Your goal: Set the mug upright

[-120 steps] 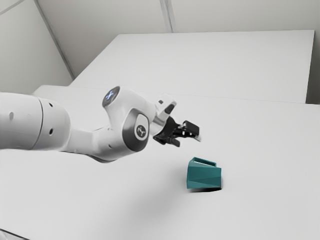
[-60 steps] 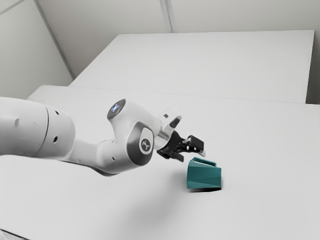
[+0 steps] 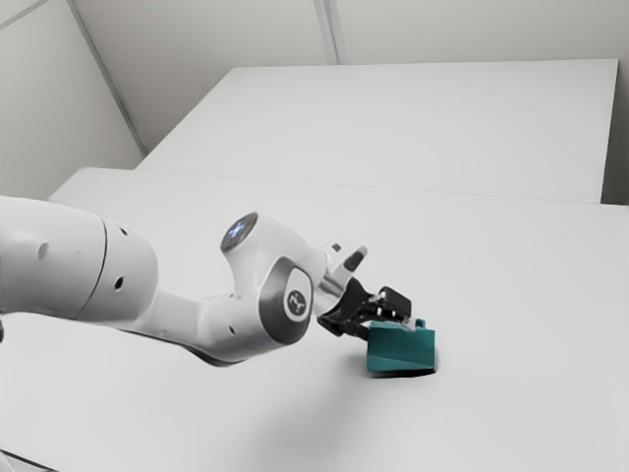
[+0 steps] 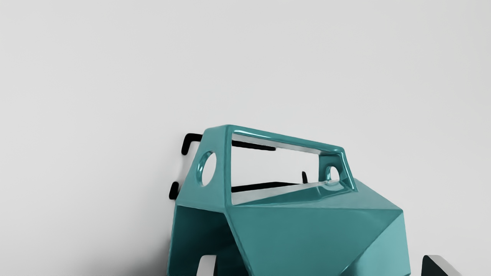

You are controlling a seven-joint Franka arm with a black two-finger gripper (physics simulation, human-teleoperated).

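The teal faceted mug [image 3: 401,351] lies on its side on the table. At its edge nearest the arm in the exterior view is the black gripper [image 3: 385,328], low over it and partly overlapping it. In the wrist view, the mug [image 4: 299,234] shows its looped handle and dark open mouth. My gripper [image 4: 322,265] is open there, one fingertip [image 4: 207,266] overlapping the mouth, the other [image 4: 437,266] past the opposite end with a gap. Whether the first tip is inside the mouth, I cannot tell.
The mug rests on a white table [image 3: 521,285]. Beyond it stands another large white surface [image 3: 413,128], with pale walls behind. A dark shadow lies on the table beside the mug.
The arm has moved down and toward the exterior view's right, bringing the gripper from above the mug to its upper edge. The mug has stayed put.
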